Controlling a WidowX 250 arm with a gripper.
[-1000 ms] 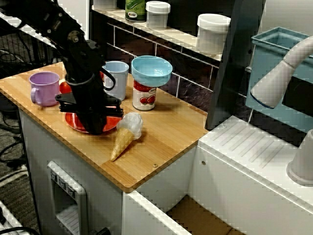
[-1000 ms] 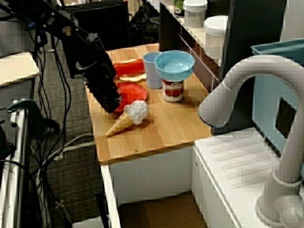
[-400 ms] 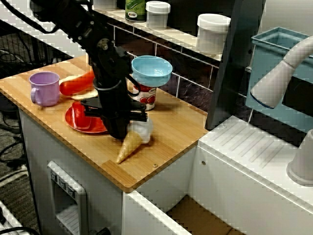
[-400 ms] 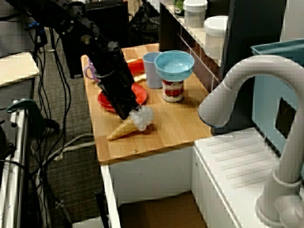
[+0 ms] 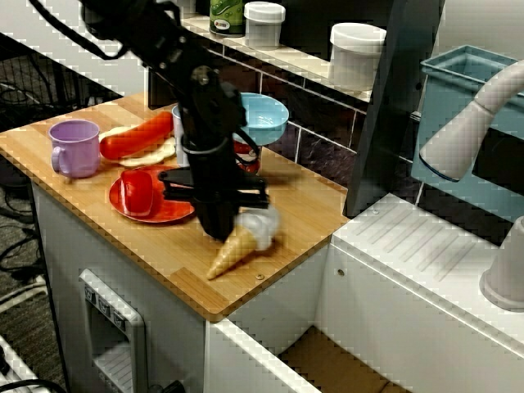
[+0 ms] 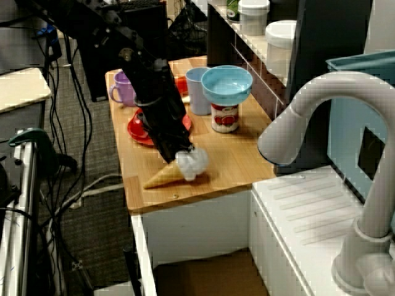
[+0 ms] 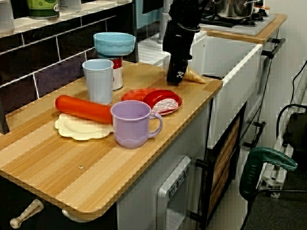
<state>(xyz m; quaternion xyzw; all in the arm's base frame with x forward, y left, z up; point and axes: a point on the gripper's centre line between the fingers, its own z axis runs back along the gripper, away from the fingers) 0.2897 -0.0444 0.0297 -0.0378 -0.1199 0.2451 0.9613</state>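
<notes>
Pushing end effector [image 5: 222,228] against scoop end of cone [image 5: 230,252] lying flat on desk [image 5: 304,210] near its front edge, near plate [image 5: 170,214]; hiding jaws, cannot tell if open or gripping.

Gripper [image 7: 174,78] beside cone [image 7: 196,75] (purple mug [image 7: 133,123] farther off)

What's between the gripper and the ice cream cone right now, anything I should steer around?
Nothing visible. The gripper is pushing right against the white scoop end of the ice cream cone, with no gap showing in the front or side views. The red plate lies on the gripper's other side, away from the cone.
</notes>
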